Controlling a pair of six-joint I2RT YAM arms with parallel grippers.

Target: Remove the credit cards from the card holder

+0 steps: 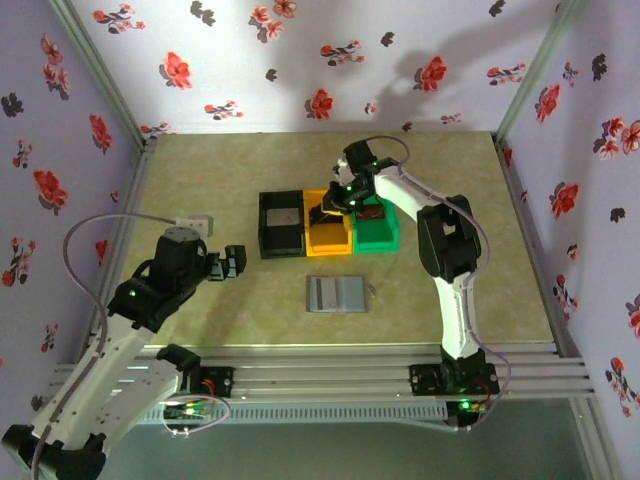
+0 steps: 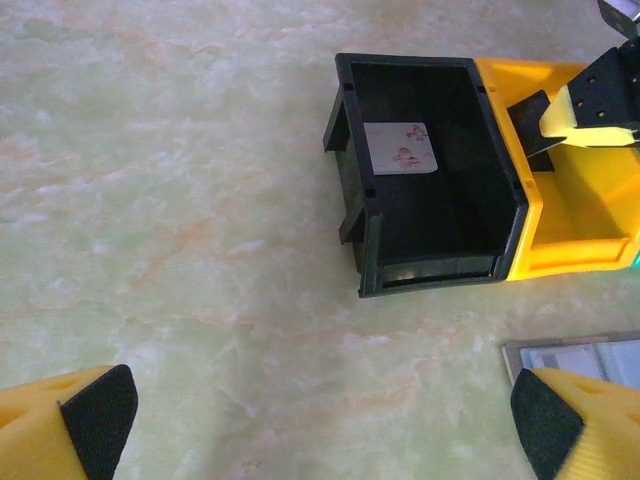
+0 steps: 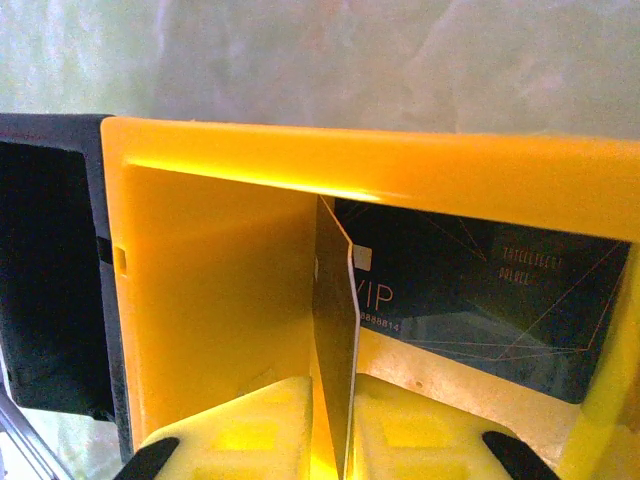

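Quick look: a thin brownish card [image 3: 335,330] is seen standing on edge between the jaws of the right gripper [image 3: 330,445]. Its long axis is pointed down into the orange plastic bin [image 3: 370,160], where a dark VIP card [image 3: 480,290] is laid flat. The jaws are nearly together, but an actual pinch can't be told. The flat grey card holder [image 1: 338,295] is found well nearer the table front, far to the right of the left gripper [image 2: 320,440], whose jaws are spread wide.

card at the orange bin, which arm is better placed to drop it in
Right. The right fingers stand slightly open around the upright card inside the orange bin, above a dark card lying there. The left fingers hang open over the table beside the black bin.
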